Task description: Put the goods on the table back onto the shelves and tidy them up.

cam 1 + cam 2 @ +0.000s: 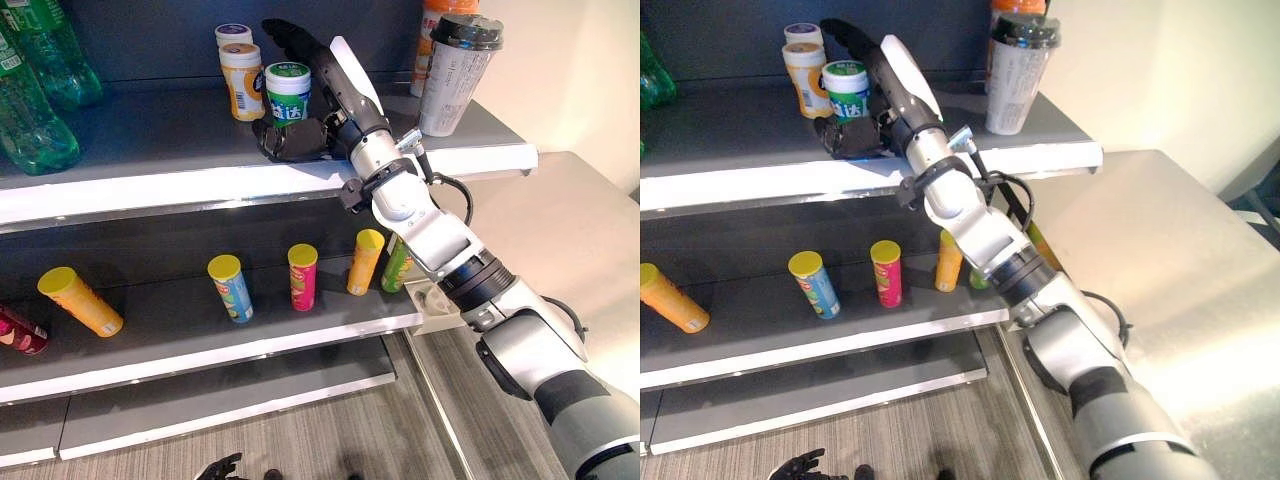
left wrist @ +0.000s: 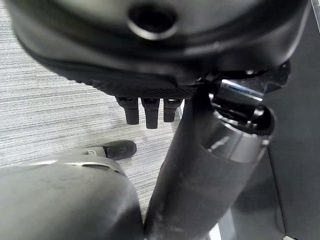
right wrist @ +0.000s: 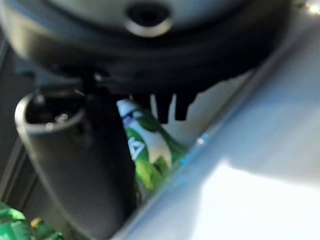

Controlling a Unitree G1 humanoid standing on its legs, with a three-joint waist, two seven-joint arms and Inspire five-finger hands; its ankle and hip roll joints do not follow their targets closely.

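Observation:
A green-and-white gum jar point(image 1: 288, 92) stands upright on the top shelf point(image 1: 150, 185). My right hand point(image 1: 325, 80) reaches in around it: straight fingers point(image 1: 285, 35) pass behind and above the jar, and the thumb point(image 1: 290, 140) lies low in front of it. The hand is open. In the right wrist view the jar point(image 3: 150, 150) shows between thumb and fingers. My left hand point(image 1: 222, 467) hangs low over the floor with its fingers point(image 2: 146, 111) relaxed and nothing in it.
An orange-labelled jar and a purple-lidded jar stand just left of the green one. A tall lidded cup point(image 1: 455, 75) stands at the shelf's right end, green bottles point(image 1: 40, 80) at its left. Several chip cans point(image 1: 302, 276) stand on the middle shelf. The steel table point(image 1: 570, 230) is on the right.

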